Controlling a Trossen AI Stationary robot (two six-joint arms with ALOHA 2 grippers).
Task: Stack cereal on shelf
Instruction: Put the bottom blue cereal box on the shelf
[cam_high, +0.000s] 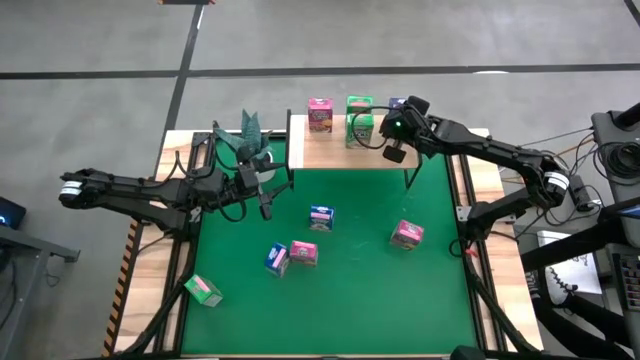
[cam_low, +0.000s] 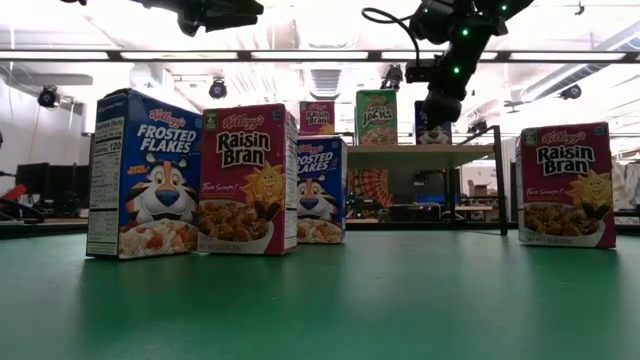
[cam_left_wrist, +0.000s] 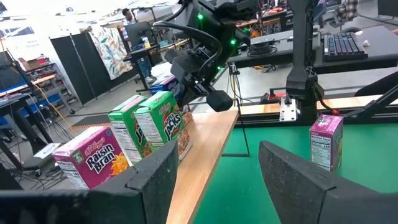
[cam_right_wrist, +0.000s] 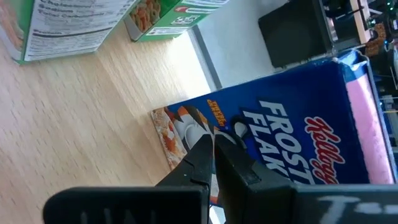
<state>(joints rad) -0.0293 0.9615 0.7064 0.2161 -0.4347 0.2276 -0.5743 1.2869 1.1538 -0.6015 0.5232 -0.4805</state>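
The pale wooden shelf (cam_high: 345, 148) stands at the far edge of the green mat. On it stand a pink cereal box (cam_high: 320, 115), two green ones (cam_left_wrist: 155, 124) and a blue one (cam_right_wrist: 292, 124). My right gripper (cam_right_wrist: 214, 138) is shut and hangs in front of the blue box's printed front. My left gripper (cam_left_wrist: 214, 180) hovers open and level at the mat's left side, off the shelf's left end, with nothing between its fingers. Several more cereal boxes stand on the mat, among them a blue one (cam_high: 321, 217) and a pink one (cam_high: 406, 234). My right gripper's shut fingertips (cam_right_wrist: 205, 146) stand before the lower part of the blue box's front (cam_right_wrist: 186, 127), coming from the near side and slanting down. I cannot tell whether they touch it. The box stands upright on the shelf board.
A blue box (cam_high: 277, 259) and a pink one (cam_high: 303, 253) stand together mid-mat, and a green one (cam_high: 203, 290) lies near the left front corner. A green plant (cam_high: 247, 135) stands left of the shelf. The right arm (cam_high: 500, 155) reaches in over the shelf's right end.
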